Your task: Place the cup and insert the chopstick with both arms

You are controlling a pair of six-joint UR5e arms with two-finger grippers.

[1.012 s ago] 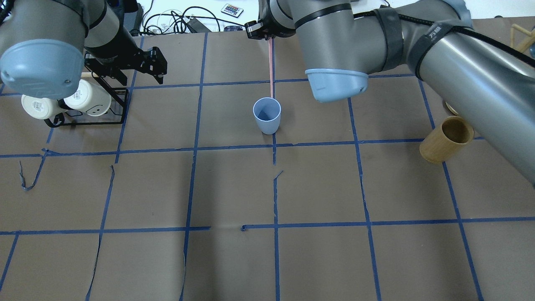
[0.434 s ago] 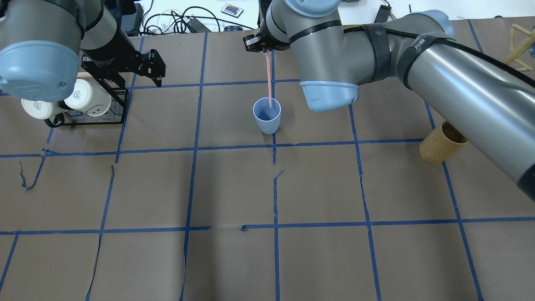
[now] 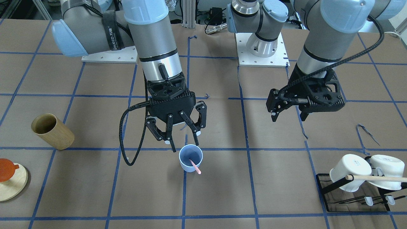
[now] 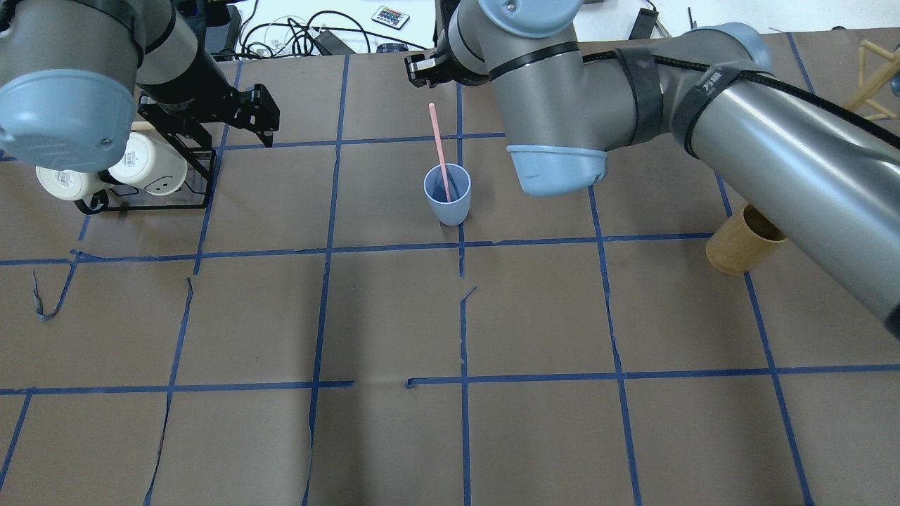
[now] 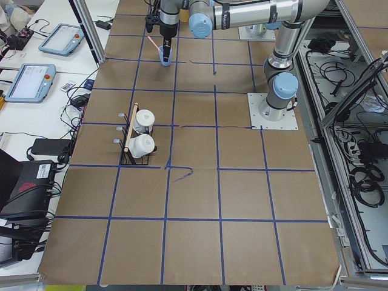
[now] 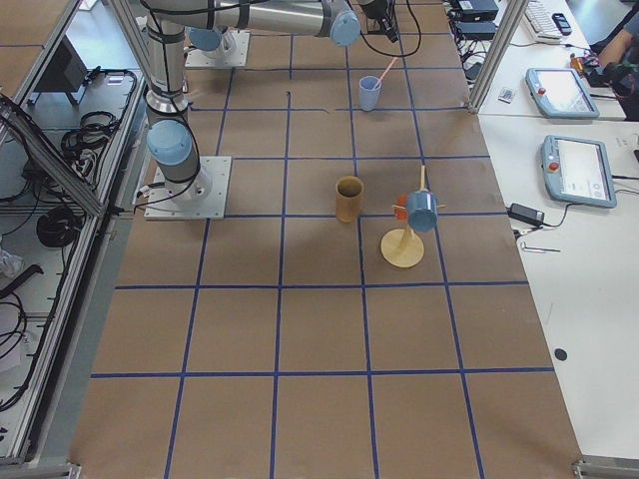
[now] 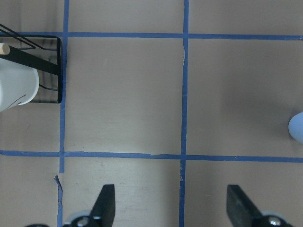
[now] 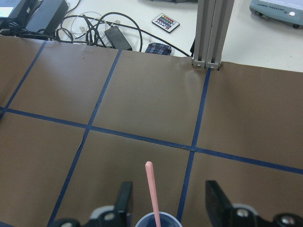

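Observation:
The pale blue cup (image 3: 186, 158) stands upright near the table's middle and also shows in the overhead view (image 4: 450, 207). One pink chopstick (image 3: 195, 167) stands in it and leans against the rim; its free end shows in the overhead view (image 4: 437, 133) and the right wrist view (image 8: 152, 189). My right gripper (image 3: 181, 136) is open and empty, just above and behind the cup, apart from the stick. My left gripper (image 3: 287, 116) is open and empty, hovering well to the side, between the cup and the mug rack; its spread fingers (image 7: 105, 204) show over bare table.
A tan wooden cylinder (image 3: 52, 132) stands on my right side. A black rack (image 3: 330, 197) with two white mugs and a long wooden dowel (image 3: 378, 178) sits on my left side. A round wooden stand (image 3: 11, 184) sits at the far right edge. Cables lie beyond the table edge.
The right gripper lowered the pink chopstick into the cup and let it go. The stick now leans in the cup, tipped left. The left arm barely moved.

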